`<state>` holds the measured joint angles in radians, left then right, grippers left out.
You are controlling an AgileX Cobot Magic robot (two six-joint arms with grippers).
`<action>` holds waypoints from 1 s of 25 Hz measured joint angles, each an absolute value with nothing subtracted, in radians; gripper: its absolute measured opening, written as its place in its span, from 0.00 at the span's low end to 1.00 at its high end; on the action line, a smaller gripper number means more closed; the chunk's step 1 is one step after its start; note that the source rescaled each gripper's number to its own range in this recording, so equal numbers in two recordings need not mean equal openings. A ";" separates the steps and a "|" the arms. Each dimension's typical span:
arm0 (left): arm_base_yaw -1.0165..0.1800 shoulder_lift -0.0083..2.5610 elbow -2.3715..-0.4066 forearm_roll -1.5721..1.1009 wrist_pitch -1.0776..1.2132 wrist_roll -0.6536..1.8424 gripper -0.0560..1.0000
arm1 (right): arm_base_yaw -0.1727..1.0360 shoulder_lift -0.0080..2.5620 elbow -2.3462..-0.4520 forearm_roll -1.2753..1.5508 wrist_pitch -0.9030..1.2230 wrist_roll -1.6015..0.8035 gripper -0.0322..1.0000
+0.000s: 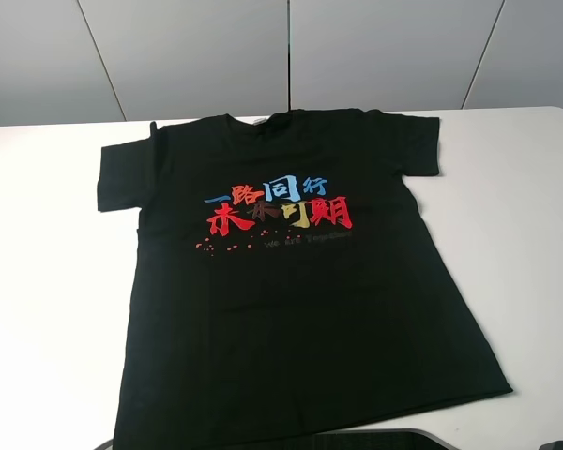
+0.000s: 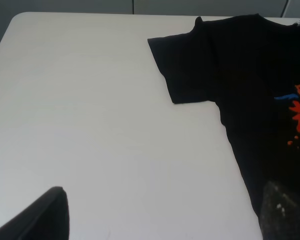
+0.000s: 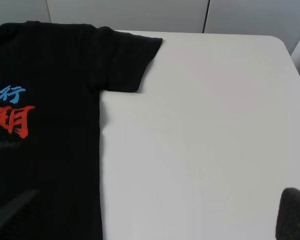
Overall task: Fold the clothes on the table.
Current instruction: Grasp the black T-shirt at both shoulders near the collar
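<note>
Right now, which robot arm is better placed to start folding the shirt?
Probably the right, just barely. Both grippers are open, but the right gripper has more of the T-shirt beneath it; the left gripper hangs mostly over bare table.

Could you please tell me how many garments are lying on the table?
1: a black T-shirt spread flat, print facing up, across the middle of the white table. Anything beneath it would be hidden, but nothing shows.
</note>
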<state>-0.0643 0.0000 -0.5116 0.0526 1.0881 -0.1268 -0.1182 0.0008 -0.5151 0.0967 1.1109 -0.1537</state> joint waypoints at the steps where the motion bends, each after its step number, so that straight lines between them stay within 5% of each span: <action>1: -0.064 0.000 -0.512 0.053 1.088 -0.127 0.99 | -0.118 0.001 -0.515 0.097 1.111 -0.154 1.00; 25: -0.064 0.000 -0.512 0.053 1.088 -0.127 0.99 | -0.118 0.001 -0.515 0.097 1.111 -0.154 1.00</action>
<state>-0.0643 0.0000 -0.5116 0.0526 1.0881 -0.1268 -0.1182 0.0008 -0.5151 0.0967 1.1109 -0.1537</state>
